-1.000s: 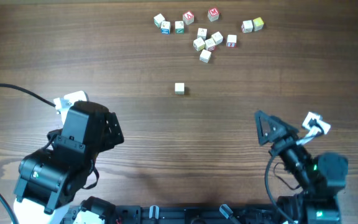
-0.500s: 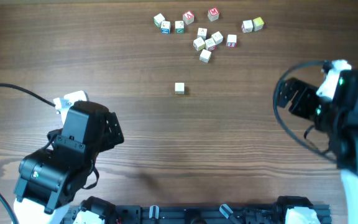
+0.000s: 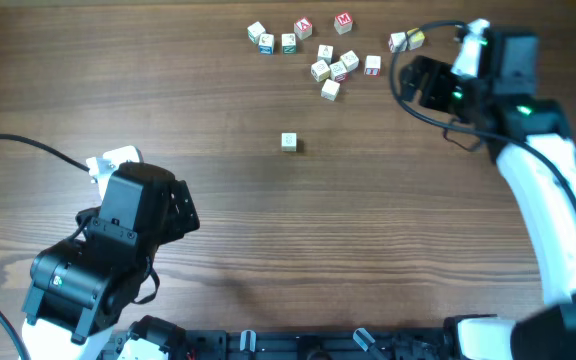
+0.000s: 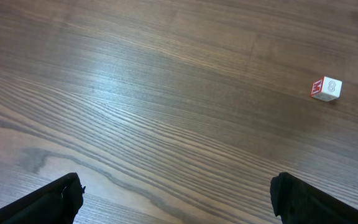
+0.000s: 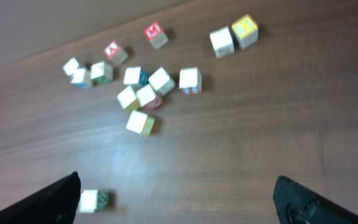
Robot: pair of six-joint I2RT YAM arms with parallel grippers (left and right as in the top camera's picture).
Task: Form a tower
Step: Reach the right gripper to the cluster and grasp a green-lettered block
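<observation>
No tower is in view; only loose single cream letter cubes lie on the table. A scattered group of several cubes [image 3: 328,60] [image 5: 145,93] lies at the far middle. One lone cube [image 3: 288,142] [image 4: 325,88] [image 5: 89,200] sits apart, nearer the centre. My right gripper [image 3: 416,82] [image 5: 176,199] hovers open just right of the group, nothing between its fingers. My left gripper [image 3: 180,208] [image 4: 176,193] is open at the near left, far from every cube, over bare wood.
Two cubes, one with a yellow face [image 3: 406,40] [image 5: 234,36], lie at the far right of the group, close to the right arm. A black cable [image 3: 28,148] runs along the left side. The dark wood table [image 3: 268,240] carries nothing else.
The right arm has swung from the near right edge up to the far right, beside the cube group. The left arm and the cubes have not moved.
</observation>
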